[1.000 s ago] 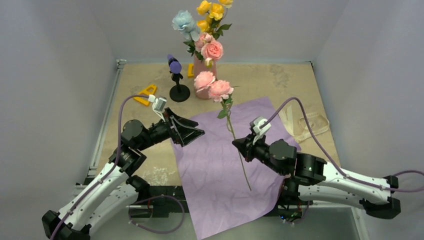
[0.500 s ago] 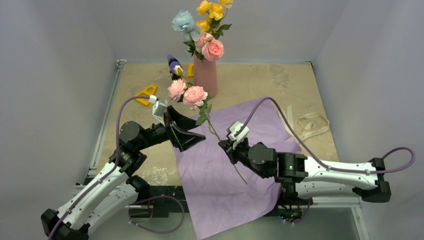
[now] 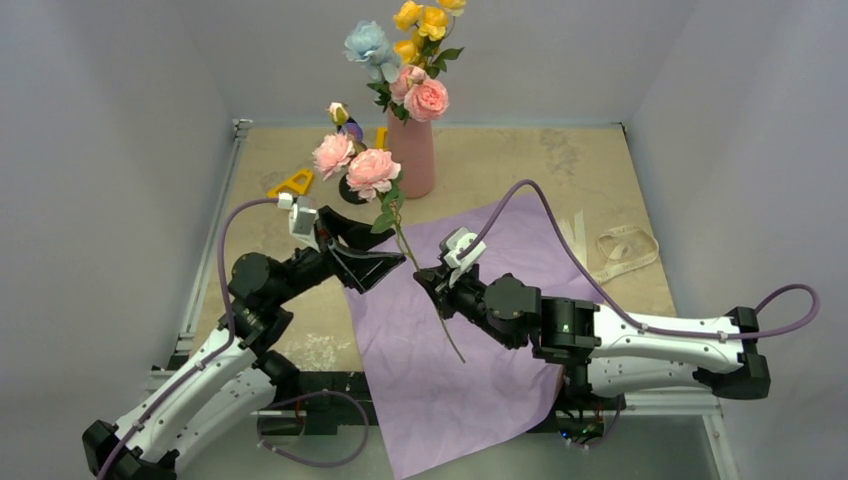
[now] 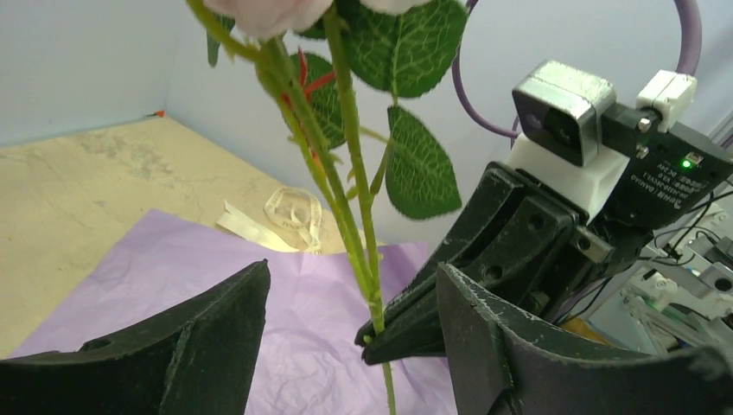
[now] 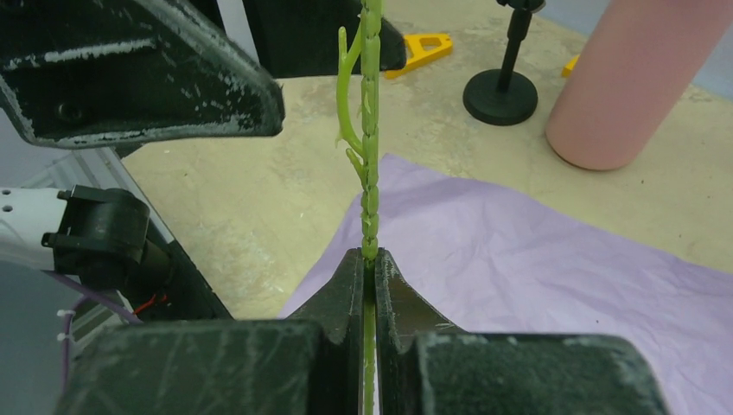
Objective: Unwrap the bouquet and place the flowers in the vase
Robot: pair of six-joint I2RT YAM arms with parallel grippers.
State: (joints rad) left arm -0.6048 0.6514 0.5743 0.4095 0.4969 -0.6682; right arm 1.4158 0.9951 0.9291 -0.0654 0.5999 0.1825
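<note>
Now R gripper pinches flower stem mid-air; L gripper spread around it, gaps both sides.

table | on it — lilac paper, ribbon, vase, black stand

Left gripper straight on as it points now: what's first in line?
The pink roses' stem, between the left gripper's open fingers; the right gripper, shut on it, looks just behind, depth unclear.

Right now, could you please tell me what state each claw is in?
Left claw: open, straddling the rose stem, not gripping it.
Right claw: closed on the rose stem.
</note>
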